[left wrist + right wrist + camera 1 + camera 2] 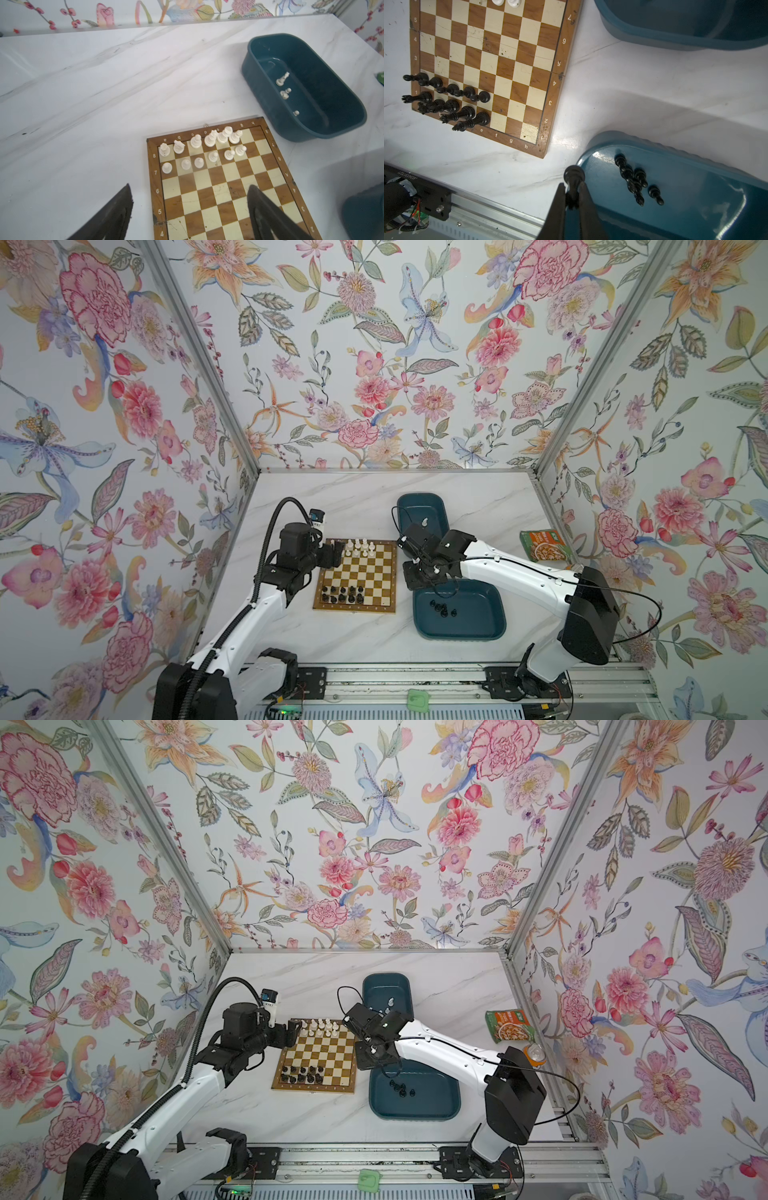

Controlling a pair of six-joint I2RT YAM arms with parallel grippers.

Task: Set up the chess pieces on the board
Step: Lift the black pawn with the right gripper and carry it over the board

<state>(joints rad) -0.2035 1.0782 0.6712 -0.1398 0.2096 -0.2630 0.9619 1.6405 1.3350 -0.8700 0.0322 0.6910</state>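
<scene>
Right hand (572, 185): closed on one black piece (574, 174), above the 10 o'clock corner of the near tub (695, 207). Loose black pieces (633, 180) lie inside the tub.

Left hand (189, 186): fingers spread wide, nothing held, over the 10 o'clock corner of the board (376, 576).

The board lies flat on the surface (332, 497). White pieces (359, 548) stand along its 12 o'clock edge and black ranks (343, 594) along its 6 o'clock edge. The far tub (415, 501) sits at the board's 1 o'clock with a few white pieces in it.

white chess pieces (213, 156) on the board (218, 191)
</scene>
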